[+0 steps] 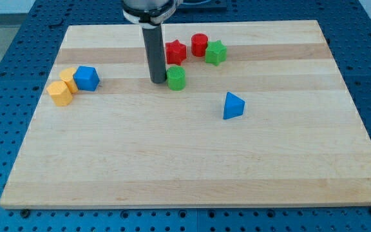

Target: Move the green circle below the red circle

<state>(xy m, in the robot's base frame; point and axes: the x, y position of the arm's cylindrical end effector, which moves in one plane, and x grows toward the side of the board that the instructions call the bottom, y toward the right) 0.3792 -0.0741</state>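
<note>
Green circle [176, 78] sits right against our tip [158, 81], on its right side, below-left of the red circle [199, 44]; we've got no gripper fitted.

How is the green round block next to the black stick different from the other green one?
The green circle is a smooth cylinder; the green star has points. The circle sits just right of my tip; the star sits farther up, beside the red circle. Both are the same green.
</note>
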